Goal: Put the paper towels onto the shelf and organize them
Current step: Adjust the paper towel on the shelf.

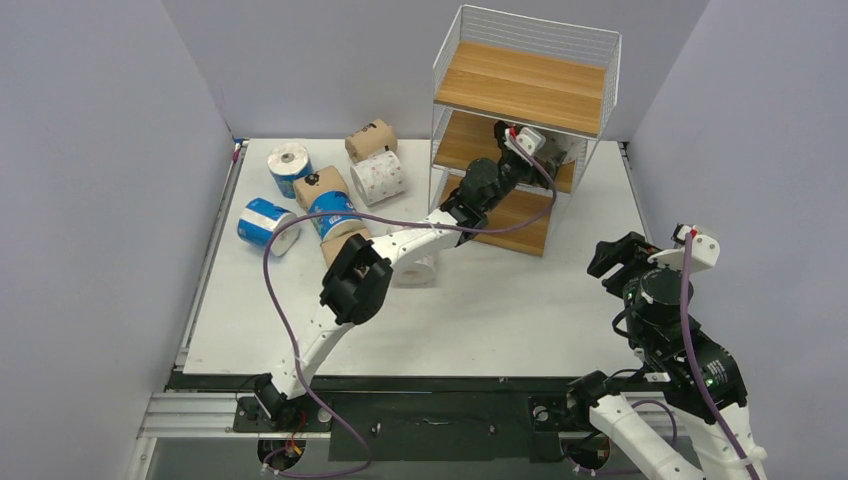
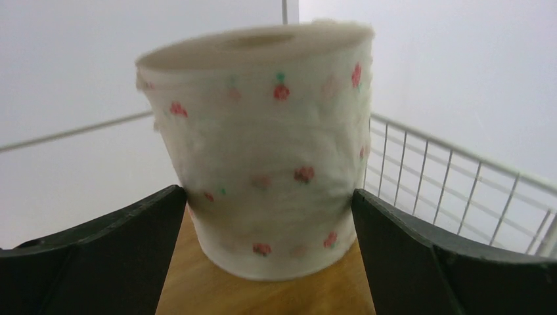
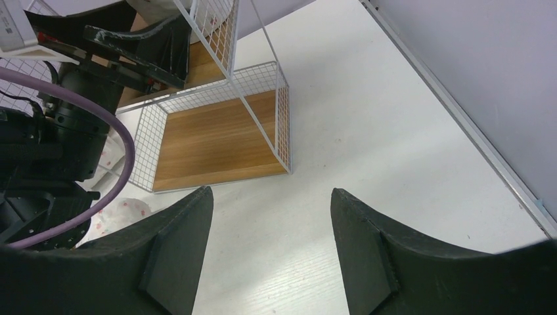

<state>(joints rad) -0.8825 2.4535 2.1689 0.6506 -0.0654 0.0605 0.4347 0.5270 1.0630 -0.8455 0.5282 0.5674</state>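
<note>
My left gripper (image 2: 269,192) reaches into the middle tier of the shelf (image 1: 520,88) and is open around a white roll with pinkish dots (image 2: 263,164). The roll stands upright on the wooden board (image 2: 263,295), with a finger at each side. In the top view that gripper (image 1: 548,148) is partly hidden under the top board. My right gripper (image 3: 269,193) is open and empty over the table, right of the shelf (image 3: 210,141); it also shows in the top view (image 1: 620,258).
Loose rolls lie on the table left of the shelf: blue-and-white (image 1: 290,165) (image 1: 265,225) (image 1: 333,212), brown (image 1: 370,138) (image 1: 320,183) (image 1: 340,243), white dotted (image 1: 378,178). Another dotted roll (image 1: 420,270) sits under my left arm. Wire mesh (image 2: 427,177) walls the shelf side.
</note>
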